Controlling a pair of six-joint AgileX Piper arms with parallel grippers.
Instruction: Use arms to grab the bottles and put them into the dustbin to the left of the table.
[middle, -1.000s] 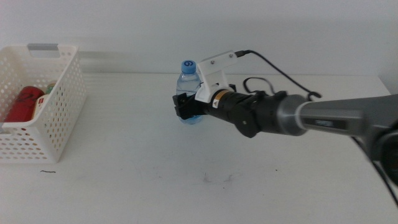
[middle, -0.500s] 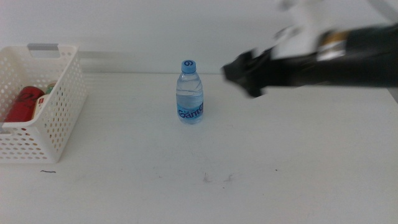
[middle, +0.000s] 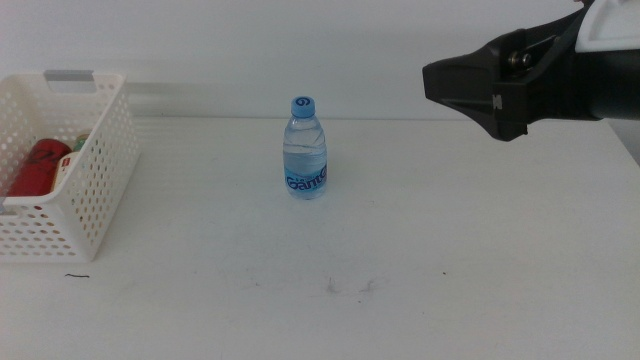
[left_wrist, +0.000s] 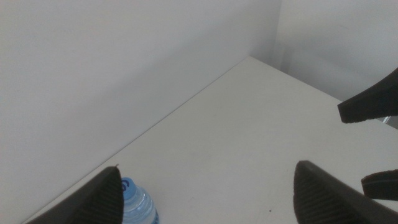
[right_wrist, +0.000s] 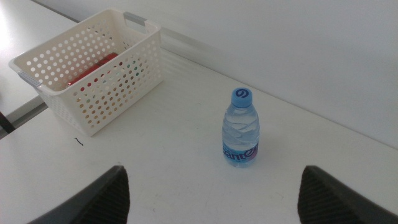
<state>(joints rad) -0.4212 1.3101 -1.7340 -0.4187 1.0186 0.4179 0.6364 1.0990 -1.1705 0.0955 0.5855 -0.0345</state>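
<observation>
1 bottle left
Red can (middle: 38, 165) in dustbin (middle: 95, 200); water bottle (middle: 306, 150) upright mid-bench; right gripper (middle: 478, 85) high, jaws spread, empty.

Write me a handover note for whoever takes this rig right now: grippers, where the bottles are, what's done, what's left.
Right gripper: open, empty, raised above the table's right rear, well clear of the water bottle.
Left gripper: open, empty, out of the middle view; its wrist camera sees the bottle's cap.
Water bottle: upright, mid-table, untouched by either gripper.
Dustbin: at the table's left edge, red can inside; something else shows beside it, too hidden to name.
Done: at least the red can is binned.
Left: grasp the water bottle and drop it in the dustbin.
</observation>
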